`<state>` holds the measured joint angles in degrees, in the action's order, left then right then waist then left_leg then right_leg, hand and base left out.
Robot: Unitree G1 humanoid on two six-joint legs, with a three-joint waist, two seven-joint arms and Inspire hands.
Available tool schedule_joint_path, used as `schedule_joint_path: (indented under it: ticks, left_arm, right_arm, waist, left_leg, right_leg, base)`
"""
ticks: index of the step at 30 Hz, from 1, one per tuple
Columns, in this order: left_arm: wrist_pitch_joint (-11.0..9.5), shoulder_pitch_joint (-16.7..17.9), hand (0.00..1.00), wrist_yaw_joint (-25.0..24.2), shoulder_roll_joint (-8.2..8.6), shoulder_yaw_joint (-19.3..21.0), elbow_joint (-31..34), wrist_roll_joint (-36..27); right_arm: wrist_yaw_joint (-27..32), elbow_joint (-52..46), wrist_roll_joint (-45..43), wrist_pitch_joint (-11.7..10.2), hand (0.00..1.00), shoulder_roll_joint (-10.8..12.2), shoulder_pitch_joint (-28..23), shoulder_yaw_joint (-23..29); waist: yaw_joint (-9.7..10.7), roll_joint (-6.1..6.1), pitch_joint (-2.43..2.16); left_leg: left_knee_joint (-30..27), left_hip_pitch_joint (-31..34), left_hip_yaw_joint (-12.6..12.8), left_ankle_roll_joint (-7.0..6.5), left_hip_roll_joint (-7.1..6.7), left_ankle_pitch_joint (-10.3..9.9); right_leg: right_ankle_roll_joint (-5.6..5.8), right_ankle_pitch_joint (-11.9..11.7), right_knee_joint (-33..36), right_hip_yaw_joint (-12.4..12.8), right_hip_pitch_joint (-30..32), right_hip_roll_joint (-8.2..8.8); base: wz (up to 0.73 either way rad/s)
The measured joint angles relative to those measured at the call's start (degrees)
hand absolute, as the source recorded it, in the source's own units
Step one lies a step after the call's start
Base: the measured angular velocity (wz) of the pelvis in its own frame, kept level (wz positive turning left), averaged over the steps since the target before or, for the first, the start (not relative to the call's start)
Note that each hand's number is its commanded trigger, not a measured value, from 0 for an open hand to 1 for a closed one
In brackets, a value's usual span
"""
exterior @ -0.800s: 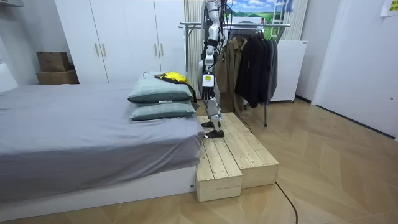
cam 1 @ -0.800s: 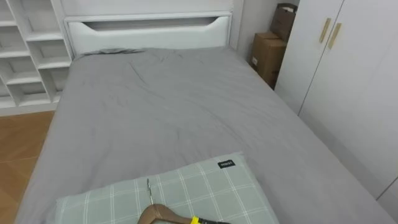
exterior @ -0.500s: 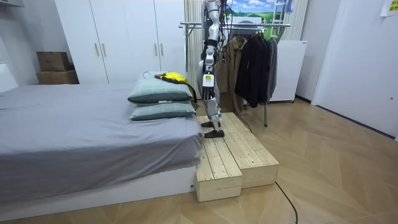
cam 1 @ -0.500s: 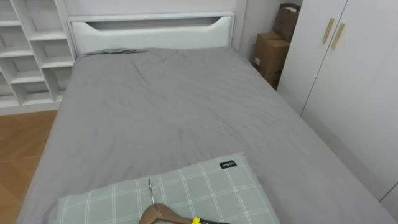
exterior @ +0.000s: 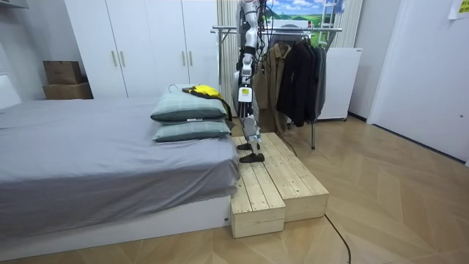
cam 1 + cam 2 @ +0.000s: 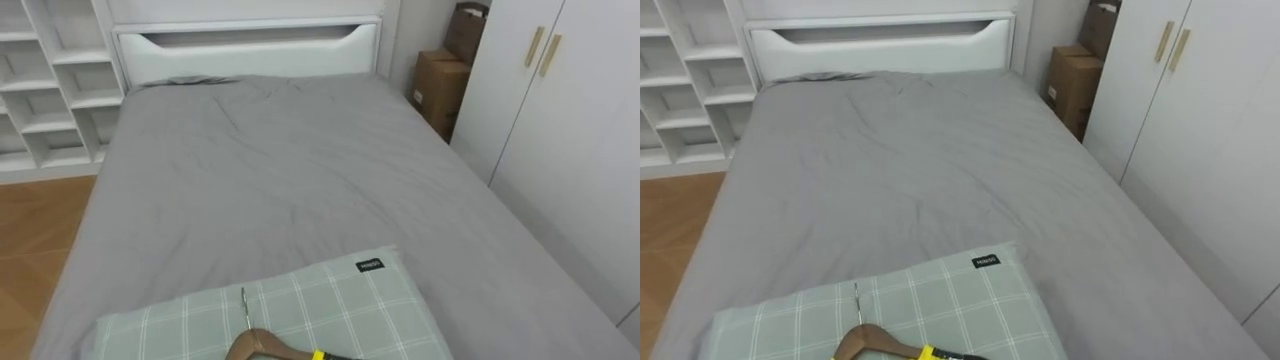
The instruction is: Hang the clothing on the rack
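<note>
A wooden hanger [image 6: 262, 345] with a thin metal hook [image 6: 243, 308] lies on a green checked pillow [image 6: 300, 310] at the bottom edge of the eye views. A bit of yellow garment [image 6: 316, 354] shows beside it, and the yellow garment [image 5: 204, 91] sits on top of two stacked pillows in the room view. I stand upright on a wooden platform [image 5: 267, 183] at the end of the bed, facing along it. My left hand [image 5: 244, 95] hangs at my side. A clothes rack [image 5: 293, 29] with dark clothes stands just behind me.
The grey bed [image 6: 280, 170] stretches ahead to a white headboard [image 6: 245, 45]. White wardrobe doors [image 6: 570, 120] run along the right, with cardboard boxes [image 6: 440, 85] in the corner. Open white shelves [image 6: 50, 90] stand at the left over wooden floor.
The eye view has shifted slightly to the right and down, a move of the camera. The hanger, garment and my stance are unchanged.
</note>
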<state>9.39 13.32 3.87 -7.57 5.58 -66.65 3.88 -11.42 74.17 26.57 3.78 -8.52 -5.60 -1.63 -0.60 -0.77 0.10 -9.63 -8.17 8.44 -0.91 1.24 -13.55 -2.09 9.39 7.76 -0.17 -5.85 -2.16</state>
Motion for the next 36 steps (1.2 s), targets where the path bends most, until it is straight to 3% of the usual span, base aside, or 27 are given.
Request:
schedule_joint_path:
  ticks: [8, 14, 16, 19, 25, 30, 36]
  left_arm:
    - [-1.26, 0.24, 0.0, 1.5, 0.06, 1.76, -0.31, -2.15]
    - [-1.51, 0.8, 0.0, 4.47, 0.23, 7.79, -0.3, -4.33]
    - [-1.61, 1.18, 0.0, 5.97, 0.14, 9.36, -0.11, -4.32]
    - [-1.79, 1.29, 0.0, 10.07, -0.04, 10.4, 2.72, -4.31]
    - [-4.17, 0.67, 0.0, 16.7, -0.89, 10.55, 5.39, -2.51]
    - [-7.21, 0.34, 0.0, 24.1, -1.41, 11.23, 7.22, -0.81]
    - [-8.08, 0.11, 0.0, 30.29, -2.11, 11.06, 12.09, 1.92]
  right_arm:
    - [-0.09, 0.03, -0.08, -0.03, 0.0, -0.02, 0.02, 0.15]
    - [0.51, 0.05, -0.11, 0.0, 0.0, -0.03, -0.28, 0.53]
    - [0.84, 0.0, -0.27, 0.0, 0.0, -0.08, -0.5, 0.51]
    - [0.82, -0.23, -0.6, -0.02, 0.0, -0.2, -0.65, 0.47]
    - [0.54, -0.25, -2.28, -0.14, 0.0, -1.08, -0.67, 0.7]
    - [0.75, -0.06, -2.41, -0.25, 0.0, -1.79, -0.61, 0.72]
    - [0.8, -0.03, -2.21, -0.66, 0.0, -2.27, -0.64, 0.67]
  waist:
    - [-0.46, -0.04, -0.1]
    - [-1.8, 0.5, -0.26]
    - [-2.07, 0.33, -0.11]
    - [-2.38, 0.65, -0.16]
    - [-2.59, 1.21, 0.16]
    - [-2.55, 1.86, 0.13]
    - [-1.67, 1.84, 0.19]
  left_leg:
    - [-0.04, 0.38, -0.75, 0.01, -0.04, 0.0]
    - [-0.01, -0.26, -0.67, 0.01, -0.07, 0.01]
    - [0.12, -0.49, -0.71, 0.0, -0.07, 0.0]
    - [0.12, -0.78, -0.97, 0.01, -0.09, 0.0]
    - [0.35, -1.45, -0.9, -0.01, -0.11, -0.03]
    - [0.38, -1.98, -1.0, -0.01, -0.15, -0.01]
    - [0.38, -1.52, -1.24, 0.0, -0.18, -0.01]
  right_leg:
    - [-0.02, 0.04, 0.02, -0.65, 0.11, 0.0]
    - [-0.05, 0.1, -0.02, -0.47, -0.57, 0.02]
    - [-0.04, 0.12, 0.0, -0.58, -0.85, 0.02]
    - [-0.02, 0.16, -0.04, -0.65, -1.12, 0.01]
    - [-0.02, 0.17, -0.06, -0.49, -1.93, 0.0]
    - [-0.02, 0.16, 0.01, -0.5, -2.08, -0.02]
    - [0.01, 0.19, -0.06, -0.92, -1.92, 0.03]
  base:
    - [0.05]
    - [-0.01]
    - [0.0]
    - [0.05]
    - [0.0]
    - [0.0]
    - [0.02]
